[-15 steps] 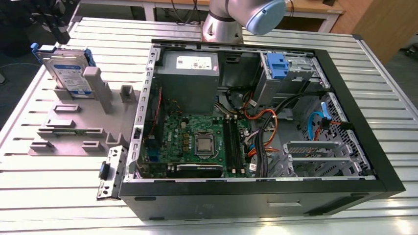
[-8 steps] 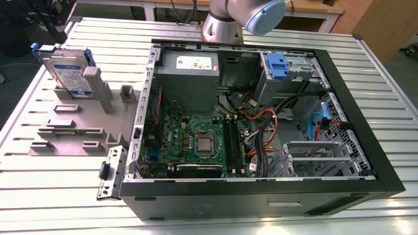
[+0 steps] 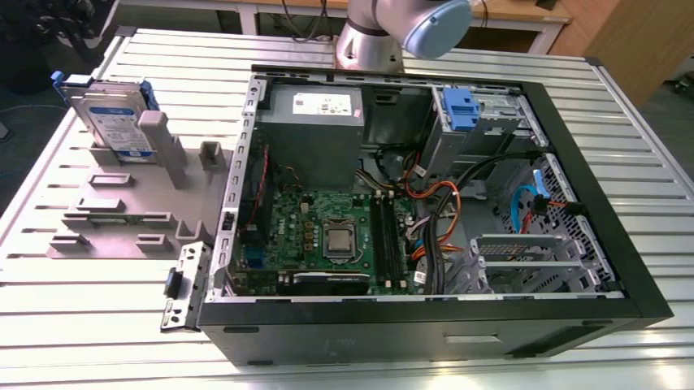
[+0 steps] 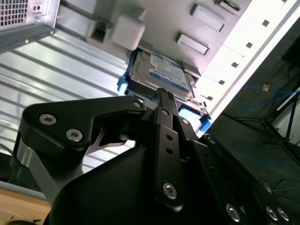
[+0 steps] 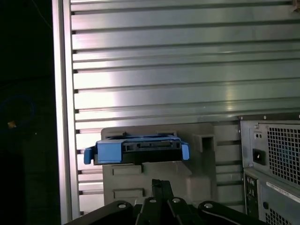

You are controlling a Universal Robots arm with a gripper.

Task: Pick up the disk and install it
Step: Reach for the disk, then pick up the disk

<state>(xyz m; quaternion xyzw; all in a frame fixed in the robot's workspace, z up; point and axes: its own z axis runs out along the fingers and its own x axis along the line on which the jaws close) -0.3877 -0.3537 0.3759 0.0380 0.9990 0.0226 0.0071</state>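
The ribbed aluminium bench (image 3: 607, 106) is carrying a black computer case (image 3: 434, 333) lying open on its side, bays facing up for access, and, at the exterior view's left, a grey moulded holder (image 3: 119, 219). The disk (image 3: 109, 118), flat silver metal in a blue plastic frame, is standing on edge in a holder slot, probably to offer its top for grasping. In the second wrist view the gripper (image 4: 161, 92) is hovering near it, fingers pressed together, holding nothing.

The exterior view looks down from high on the open computer case (image 3: 434, 313) and the worktop (image 3: 97, 325). Both wrist views look past the tool (image 4: 161, 93) at the disk (image 4: 161, 75) in its grey holder (image 5: 187, 178): the first from above its edge, the second nearer, facing its label.
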